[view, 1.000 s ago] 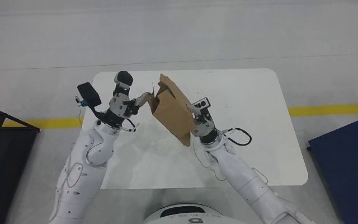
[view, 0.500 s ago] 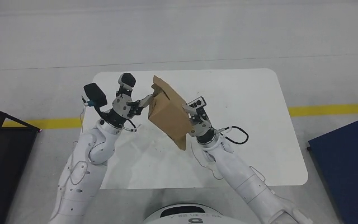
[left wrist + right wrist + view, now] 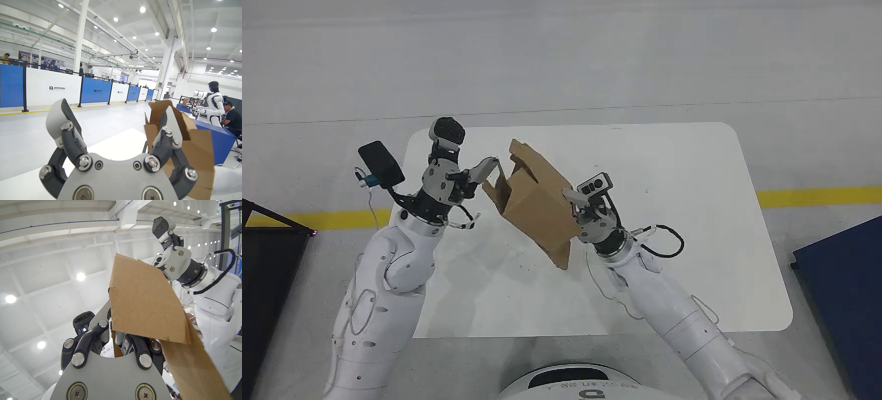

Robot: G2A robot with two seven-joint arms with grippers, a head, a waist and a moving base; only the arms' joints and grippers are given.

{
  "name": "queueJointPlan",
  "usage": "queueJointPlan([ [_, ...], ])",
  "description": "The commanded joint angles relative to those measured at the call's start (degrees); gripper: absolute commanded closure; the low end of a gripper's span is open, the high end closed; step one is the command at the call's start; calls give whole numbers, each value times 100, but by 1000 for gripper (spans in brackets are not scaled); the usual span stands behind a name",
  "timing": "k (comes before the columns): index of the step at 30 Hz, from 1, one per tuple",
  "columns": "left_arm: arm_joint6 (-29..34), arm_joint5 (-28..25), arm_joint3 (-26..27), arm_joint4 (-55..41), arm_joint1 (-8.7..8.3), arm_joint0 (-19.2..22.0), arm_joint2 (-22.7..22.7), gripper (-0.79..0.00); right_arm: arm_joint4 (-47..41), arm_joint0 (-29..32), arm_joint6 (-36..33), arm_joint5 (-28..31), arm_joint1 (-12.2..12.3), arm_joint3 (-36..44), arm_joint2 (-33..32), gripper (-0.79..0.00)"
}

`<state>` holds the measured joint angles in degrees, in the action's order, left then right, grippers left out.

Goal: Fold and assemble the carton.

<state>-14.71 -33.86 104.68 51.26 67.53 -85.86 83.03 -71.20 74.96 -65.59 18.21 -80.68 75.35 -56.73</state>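
A brown, half-formed corrugated-cardboard carton (image 3: 539,208) is held tilted in the air above the white, round-cornered tabletop (image 3: 692,200), left of its middle and between the two arms. Its open end, with loose flaps (image 3: 154,113), points towards the left arm. Its other end slopes down towards the robot.

The right hand (image 3: 575,212) is clenched on the carton's right side, pinching a cardboard edge. In the right wrist view, one grey finger (image 3: 103,315) shows at the left edge of a flat panel, which covers the tip of the opposite finger. The same panel stands in front of one of the left arm's fingers, so only the other finger and that arm's grey wrist show past the carton's edge.

The left hand (image 3: 115,106) is released, with its two ribbed-pad fingers spread wide and nothing between them. One of its fingers (image 3: 170,121) sits just beside the open end, in front of the upright flaps. Whether it touches the cardboard cannot be told. The other finger points out over bare tabletop.

A looped black cable (image 3: 670,240) hangs at the right wrist, over the tabletop. A yellow stripe (image 3: 817,196) runs along the grey floor on both sides of the tabletop. A dark blue surface (image 3: 847,280) lies off its right side and a black frame (image 3: 267,250) off its left. Blue-and-white barrier panels (image 3: 56,89) line the hall beyond the left hand.
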Motion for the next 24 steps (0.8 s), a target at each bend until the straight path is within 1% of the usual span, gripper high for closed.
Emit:
queueJointPlan([
  [1, 2, -15, 5, 164, -4, -8, 1, -785, 123, 10, 16, -16, 8, 17, -28, 0],
  [9, -18, -3, -92, 580, -8, -18, -28, -785, 432, 92, 52, -130, 22, 137, -76, 0],
  [15, -42, -50, -205, 814, -20, -61, -2, -785, 382, 113, 6, -199, 5, 208, -87, 0],
  [24, -110, -71, -242, 978, -24, -74, -27, -785, 446, 48, -33, -309, -46, 237, 37, 0],
])
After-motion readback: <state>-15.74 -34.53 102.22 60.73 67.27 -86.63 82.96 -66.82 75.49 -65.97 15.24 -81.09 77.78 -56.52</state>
